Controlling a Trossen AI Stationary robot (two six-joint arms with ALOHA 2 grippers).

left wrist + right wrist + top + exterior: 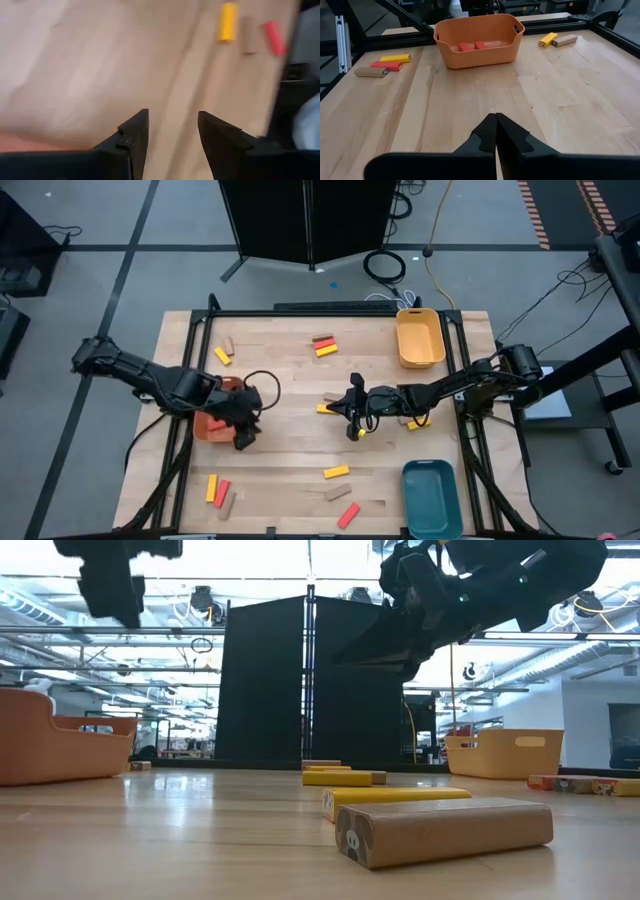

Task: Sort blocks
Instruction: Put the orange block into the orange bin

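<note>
On the left, the left gripper point(245, 432) is seen hanging over the near edge of the orange tray point(207, 426), its fingers point(134, 135) parted with bare wood showing between them and nothing held. Two red blocks point(472, 46) are seen lying inside that tray. Below it, near the front-left corner, a yellow, a red and a tan block point(218, 492) are laid side by side. Up by the far-left edge, a yellow block point(222, 356) is found just beside a tan one. In the middle, a tan, red and yellow trio point(324, 344) is placed near the far edge. The right gripper point(352, 408) is held above the table centre, jaws pressed together, empty. Toward the front, a yellow block point(336, 472), a tan block point(338, 492) and a red block point(348, 515) are scattered. On the right, a yellow tray point(420, 338) and a teal tray point(432, 498) are set.
</note>
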